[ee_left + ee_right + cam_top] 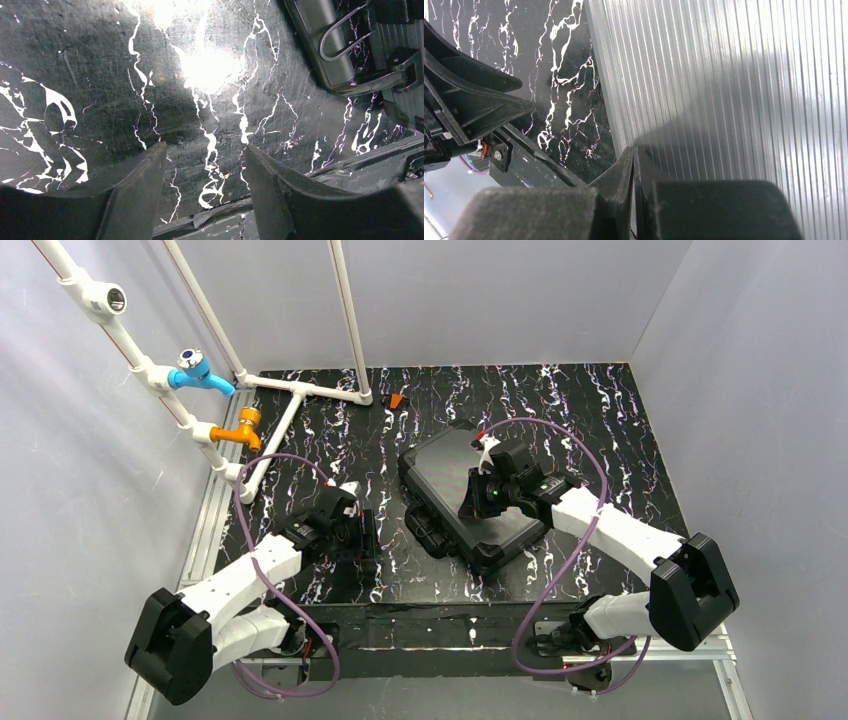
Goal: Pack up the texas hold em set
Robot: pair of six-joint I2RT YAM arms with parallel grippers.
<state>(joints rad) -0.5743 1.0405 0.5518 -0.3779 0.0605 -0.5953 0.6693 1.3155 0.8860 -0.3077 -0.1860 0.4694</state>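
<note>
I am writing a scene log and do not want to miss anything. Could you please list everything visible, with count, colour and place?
briefcase: 1, black, closed, middle of the table, lying at an angle
table: 1, black with white veins
pipe frame: 1, white, left and back of the table
blue tap: 1, on the pipe frame
orange tap: 1, on the pipe frame, nearer than the blue one
small object: 1, orange, back of the table; too small to identify
left gripper: 1, black, open, empty, left of the briefcase
right gripper: 1, black, shut, over the briefcase lid
</note>
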